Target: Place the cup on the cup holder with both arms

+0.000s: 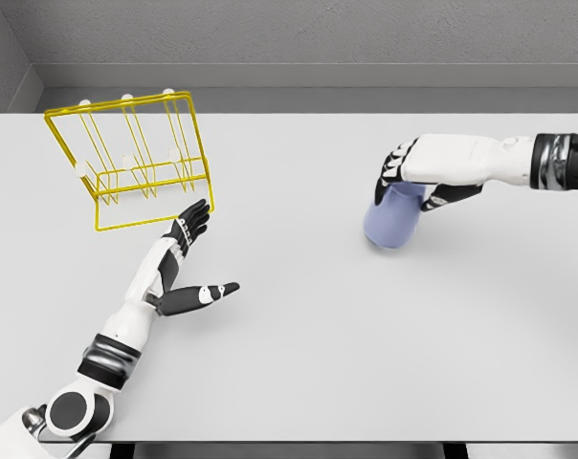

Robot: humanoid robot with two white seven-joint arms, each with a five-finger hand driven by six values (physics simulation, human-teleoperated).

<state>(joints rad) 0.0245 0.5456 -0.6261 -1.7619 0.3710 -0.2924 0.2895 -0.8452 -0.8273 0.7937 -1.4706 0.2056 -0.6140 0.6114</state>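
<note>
A pale blue cup (392,217) stands on the white table at the right, tilted slightly. My right hand (413,182) comes in from the right edge and is curled around the cup's upper part, fingers on one side and thumb on the other. A yellow wire cup holder (131,153) with white-tipped pegs stands at the far left of the table. My left hand (188,258) lies just in front of the holder's right corner, its fingers stretched toward the holder and its thumb spread out to the right, holding nothing.
The white table (308,354) runs across the whole view, with its front edge at the bottom. A grey wall rises behind the far edge. A wide stretch of tabletop separates the two hands.
</note>
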